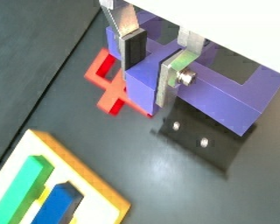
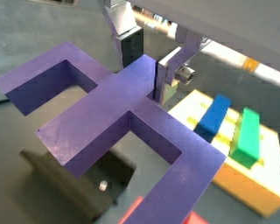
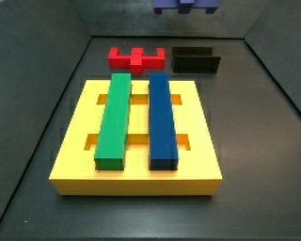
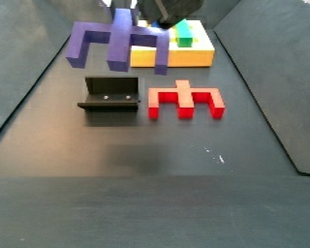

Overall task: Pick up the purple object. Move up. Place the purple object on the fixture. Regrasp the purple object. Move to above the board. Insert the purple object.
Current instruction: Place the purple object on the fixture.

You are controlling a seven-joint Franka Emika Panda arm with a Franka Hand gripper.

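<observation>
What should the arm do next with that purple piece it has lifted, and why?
Probably lower it onto the fixture. The gripper is shut on the purple object, which hangs in the air above the fixture, apart from it; the red block lies beside the fixture.

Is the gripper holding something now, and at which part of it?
Yes. The gripper holds the purple notched plastic block in the air above the floor, its fingers clamped on the block's central bar.
</observation>
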